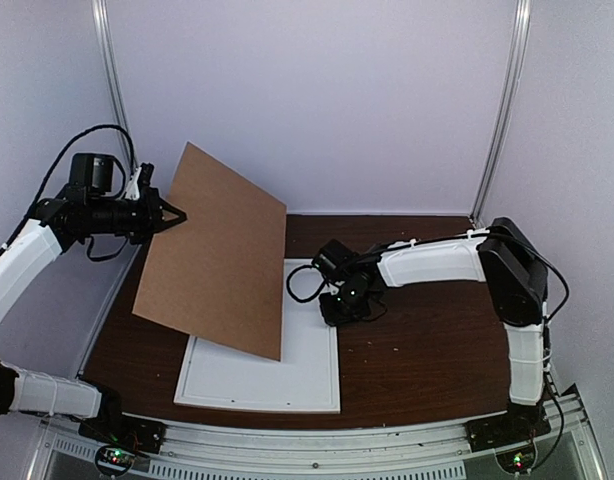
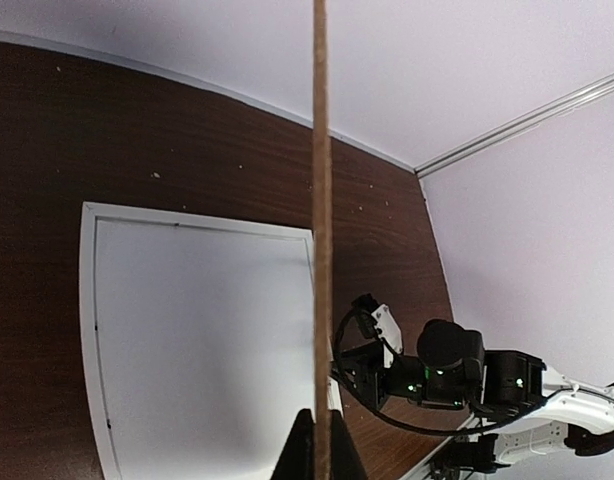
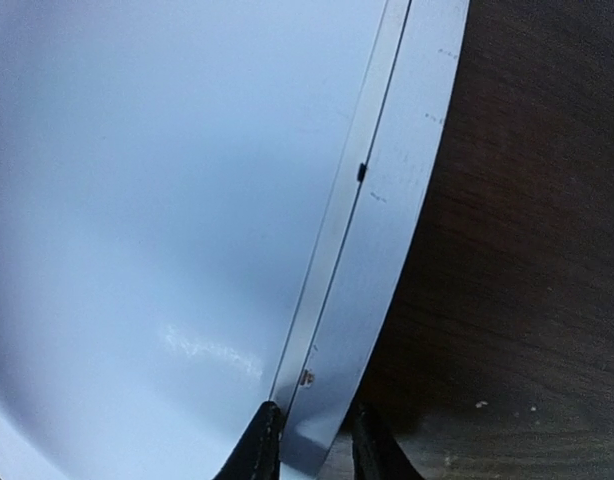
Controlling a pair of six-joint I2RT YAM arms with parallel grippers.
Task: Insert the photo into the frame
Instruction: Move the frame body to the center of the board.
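The left gripper (image 1: 175,213) is clenched on the left edge of a brown board (image 1: 217,250). In the left wrist view the board (image 2: 322,200) is seen edge-on as a thin strip rising from between the fingers of that gripper (image 2: 320,455). The board is held off the table and tilted, its low corner hanging over the frame (image 1: 257,405), and part of the frame's left half is hidden behind it from above.

The right gripper (image 1: 337,312) is lowered onto the right rail of the frame. In the right wrist view its two dark fingertips (image 3: 262,440) are set on either side of the rail (image 3: 407,200), with the gripper (image 3: 312,445) narrowly parted. Whether the rail is actually pinched cannot be told.

The frame is laid flat on the table (image 1: 427,350), near the middle and well ahead of both arm bases. It is white, rectangular and thin-railed, with a small dark notch (image 3: 361,171) on the inner edge of the right rail. It is filled by a smooth white sheet (image 1: 247,375) with a faint gloss (image 3: 167,200). Whether this is the photo lying face down cannot be told.

The table is dark wood grain, dotted with pale specks. It is enclosed by pale walls (image 1: 337,100).
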